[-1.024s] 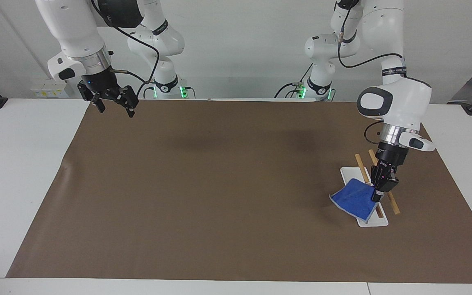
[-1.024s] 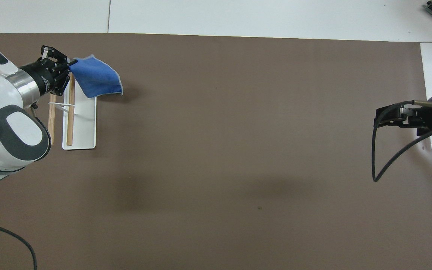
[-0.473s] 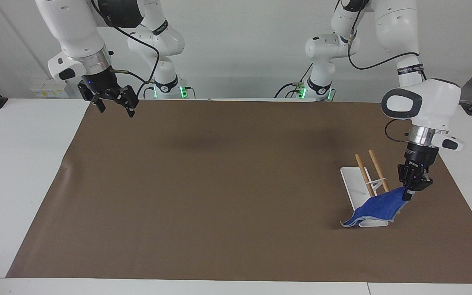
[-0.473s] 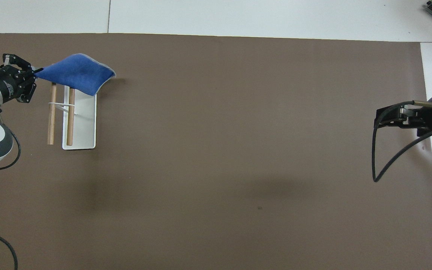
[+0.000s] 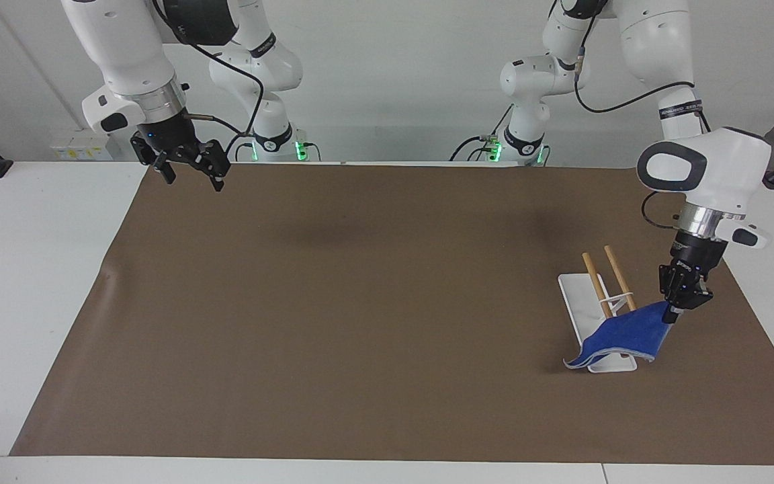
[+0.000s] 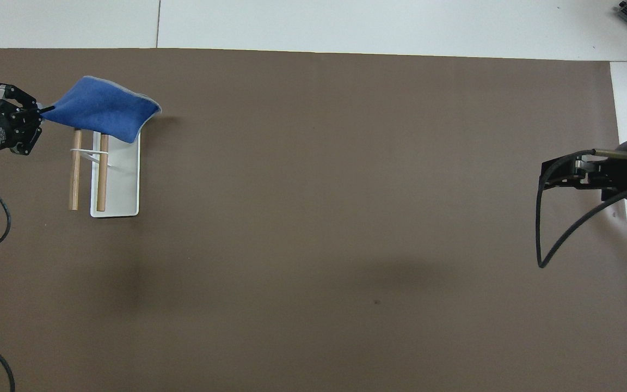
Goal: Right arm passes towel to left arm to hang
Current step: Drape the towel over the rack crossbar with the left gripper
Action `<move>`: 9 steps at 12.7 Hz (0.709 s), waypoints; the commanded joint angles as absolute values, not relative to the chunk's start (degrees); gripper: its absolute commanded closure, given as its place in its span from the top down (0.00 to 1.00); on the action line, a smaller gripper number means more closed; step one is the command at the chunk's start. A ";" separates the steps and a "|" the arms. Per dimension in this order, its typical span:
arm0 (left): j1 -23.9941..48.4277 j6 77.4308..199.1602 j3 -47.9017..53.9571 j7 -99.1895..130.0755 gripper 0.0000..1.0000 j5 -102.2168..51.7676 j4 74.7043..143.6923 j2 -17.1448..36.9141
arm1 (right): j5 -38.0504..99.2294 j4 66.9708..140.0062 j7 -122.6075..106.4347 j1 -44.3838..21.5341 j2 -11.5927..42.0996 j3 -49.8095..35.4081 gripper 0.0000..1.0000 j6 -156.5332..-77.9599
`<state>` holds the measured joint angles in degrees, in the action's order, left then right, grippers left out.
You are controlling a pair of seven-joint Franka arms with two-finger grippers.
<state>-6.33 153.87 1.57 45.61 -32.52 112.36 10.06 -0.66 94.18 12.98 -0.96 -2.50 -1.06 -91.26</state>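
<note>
My left tool (image 6: 13,117) pinches one corner of the blue towel (image 6: 101,109), fingers pressed onto the cloth, near the left arm's end of the worktop (image 6: 313,218). The towel's long axis runs along the worktop's length, pointing from my left tool toward the right arm's end. It drapes across the two wooden rails (image 6: 88,170) of the white rack (image 6: 123,185), its free corner sagging past the rack's base. My right tool (image 5: 189,161) waits, fingers spread and holding nothing, over the worktop corner nearest the right arm's base.
</note>
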 commanded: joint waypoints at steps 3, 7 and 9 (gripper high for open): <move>-6.15 151.61 0.09 42.19 0.00 -32.96 112.76 8.44 | -1.41 93.25 11.60 -0.35 -2.99 -0.88 1.00 -90.09; -6.15 147.41 -3.06 36.76 0.00 -32.70 113.73 7.56 | -0.70 93.69 11.69 0.09 -3.16 -0.44 1.00 -90.17; -6.15 145.64 -4.13 34.02 0.00 -32.70 114.08 7.12 | -0.70 93.60 11.60 0.00 -3.25 -0.44 1.00 -90.18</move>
<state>-6.36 147.80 -3.05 36.76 -32.51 112.48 9.11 -0.67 93.85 12.98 -0.40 -2.69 -0.34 -91.22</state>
